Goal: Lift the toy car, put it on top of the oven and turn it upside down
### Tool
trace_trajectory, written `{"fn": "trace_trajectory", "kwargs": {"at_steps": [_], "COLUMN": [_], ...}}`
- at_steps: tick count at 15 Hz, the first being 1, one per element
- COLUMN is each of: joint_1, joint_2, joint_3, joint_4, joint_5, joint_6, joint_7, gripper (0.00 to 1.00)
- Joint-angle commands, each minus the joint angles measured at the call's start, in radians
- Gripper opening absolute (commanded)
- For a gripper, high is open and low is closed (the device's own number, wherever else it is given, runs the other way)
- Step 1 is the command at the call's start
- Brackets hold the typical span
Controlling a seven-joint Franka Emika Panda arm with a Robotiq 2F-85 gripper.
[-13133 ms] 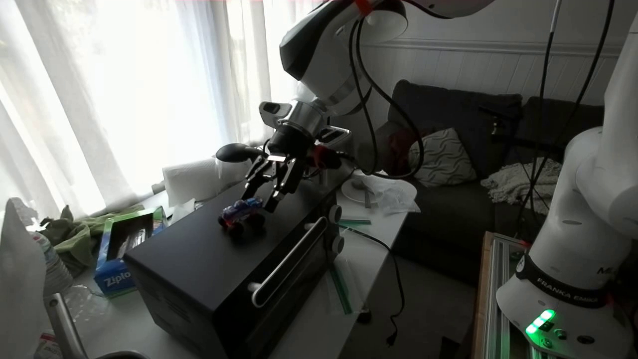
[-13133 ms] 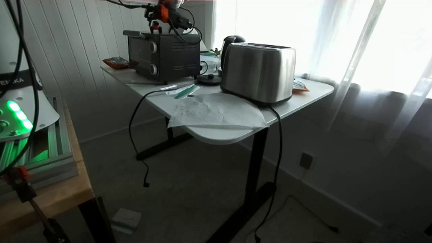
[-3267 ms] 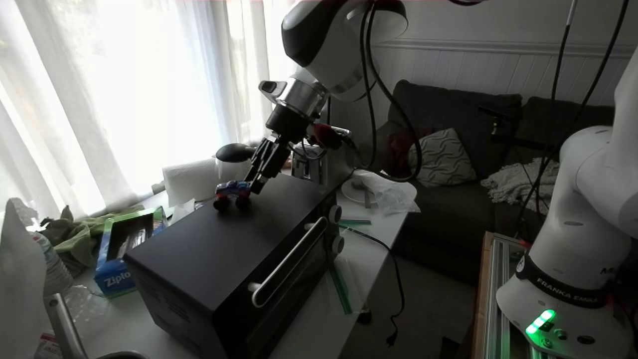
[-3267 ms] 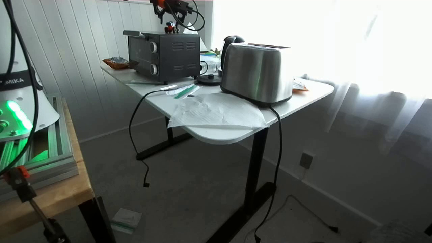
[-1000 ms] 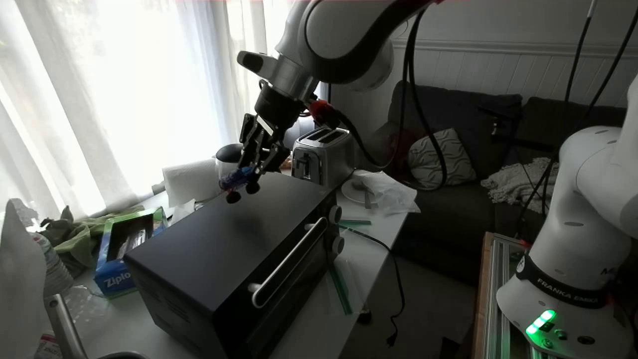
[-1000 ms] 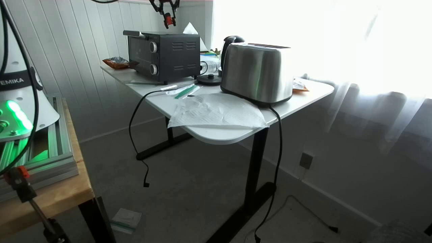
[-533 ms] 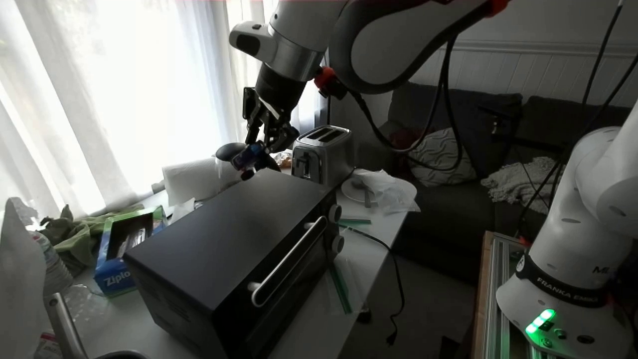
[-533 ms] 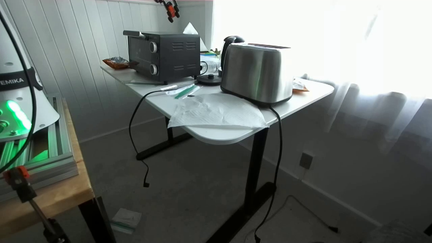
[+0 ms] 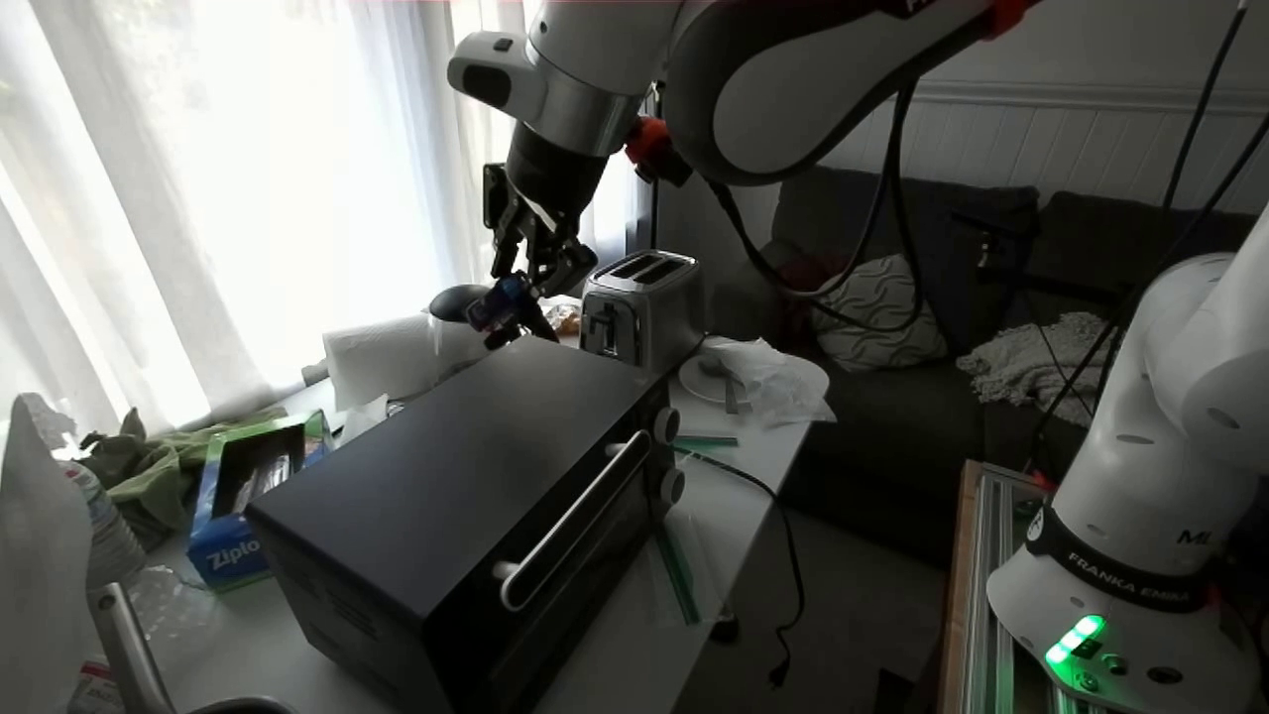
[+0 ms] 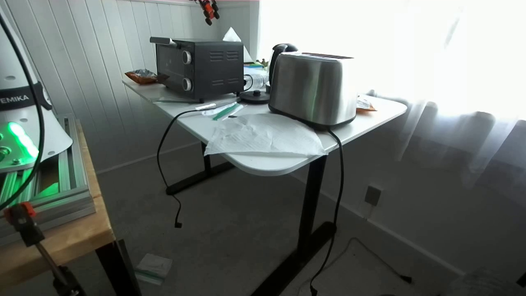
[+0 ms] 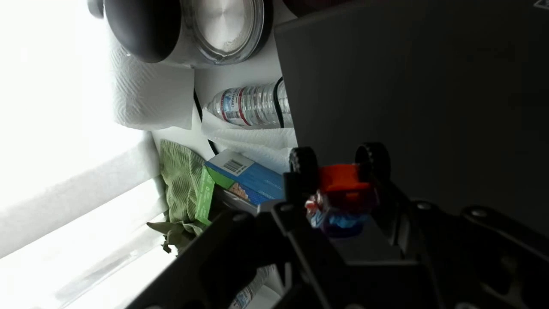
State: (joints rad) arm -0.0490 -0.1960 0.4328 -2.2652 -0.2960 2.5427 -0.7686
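My gripper [image 11: 339,189] is shut on the toy car [image 11: 345,182], one finger on each side of it. The car's red part and black wheels face up in the wrist view, its blue body below them. In an exterior view the car [image 9: 494,305] hangs tilted near the far back corner of the oven [image 9: 466,456], off its flat top. Another exterior view has the car [image 10: 209,11] at the top edge, red side showing, with a gap down to the oven [image 10: 218,68]. Most of the gripper is cut off there.
A silver toaster [image 9: 644,307] stands beyond the oven's far end. Behind the oven are a black-handled kettle [image 11: 143,30], a paper towel roll [image 11: 150,94], a water bottle [image 11: 253,105] and a Ziploc box [image 9: 243,496]. The silver door handle [image 9: 575,521] juts from the oven's front.
About three seconds ago the car stood on the oven beside the gripper. Now it is gripped and raised, moved toward the toaster end and tilted further. Over the last half second it shifted only slightly.
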Motion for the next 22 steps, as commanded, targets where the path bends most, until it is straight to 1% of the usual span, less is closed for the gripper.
{"fn": "trace_trajectory", "kwargs": {"at_steps": [1,2,5,8,14,16,22], "joint_1": [0.097,0.094,0.143,0.191,0.265,0.285,0.319], "joint_2": [0.01,0.006,0.009,0.015,0.081,0.117,0.213], "joint_3": [-0.092,-0.086,-0.117,-0.128,-0.112,-0.107,-0.11], "joint_4": [0.005,0.005,0.018,0.047,0.155,0.189,0.239], "joint_5": [-0.037,-0.06,-0.119,-0.186,-0.291,-0.328,-0.407], "joint_6": [-0.009,-0.026,-0.114,-0.239,-0.504,-0.571,-0.632], "joint_7": [0.027,0.025,-0.007,-0.034,-0.143,-0.174,-0.205], "gripper": [0.44,0.19,0.19,0.19,0.19,0.19,0.19]}}
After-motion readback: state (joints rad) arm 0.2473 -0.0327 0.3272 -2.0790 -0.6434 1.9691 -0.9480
